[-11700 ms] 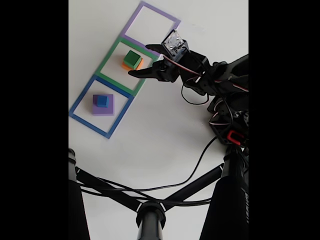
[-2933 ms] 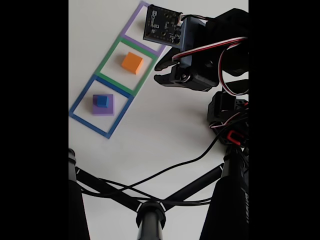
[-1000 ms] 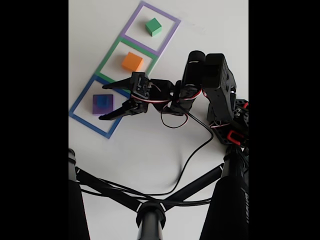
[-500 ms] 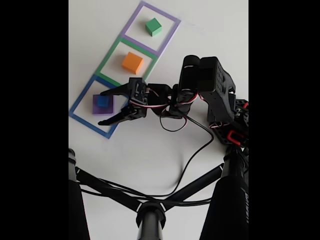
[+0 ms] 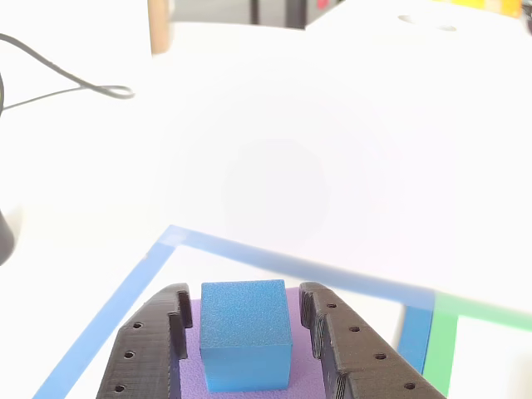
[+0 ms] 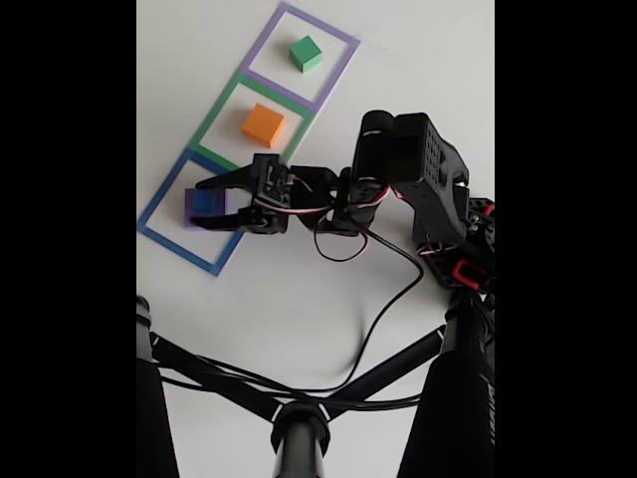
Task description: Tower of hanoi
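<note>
Gripper spread astride the blue cube, not visibly pinching; risks dragging the purple cube beneath along if closed too low.

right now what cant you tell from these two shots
- Gripper contact: in the other view its fingers flank the blue cube, thin gaps visible, their rear parts cut off by the bottom edge.
- Purple cube: mostly hidden by blue cube and fingers in the other view.
- Fixed view: the gripper hides both cubes' edges.
</note>
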You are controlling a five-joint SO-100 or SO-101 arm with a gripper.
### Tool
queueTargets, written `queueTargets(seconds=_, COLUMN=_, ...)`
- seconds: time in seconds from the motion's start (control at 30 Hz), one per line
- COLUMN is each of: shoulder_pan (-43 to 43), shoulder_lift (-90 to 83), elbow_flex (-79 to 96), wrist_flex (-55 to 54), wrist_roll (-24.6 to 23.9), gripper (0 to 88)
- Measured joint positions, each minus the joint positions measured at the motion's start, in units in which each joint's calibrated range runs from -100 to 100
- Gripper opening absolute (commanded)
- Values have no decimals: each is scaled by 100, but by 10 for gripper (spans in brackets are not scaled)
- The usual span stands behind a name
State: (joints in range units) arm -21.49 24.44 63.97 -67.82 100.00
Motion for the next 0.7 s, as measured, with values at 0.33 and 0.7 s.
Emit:
queueTargets(seconds=0.33, shoulder_pan=0, shoulder_lift=0, elbow_flex=0, wrist_flex=0, wrist_roll=0, gripper=65)
queueTargets(seconds=0.7, shoulder_pan=0, shoulder_lift=-380, elbow_flex=61, wrist_flex=530, wrist_roll=0, gripper=62)
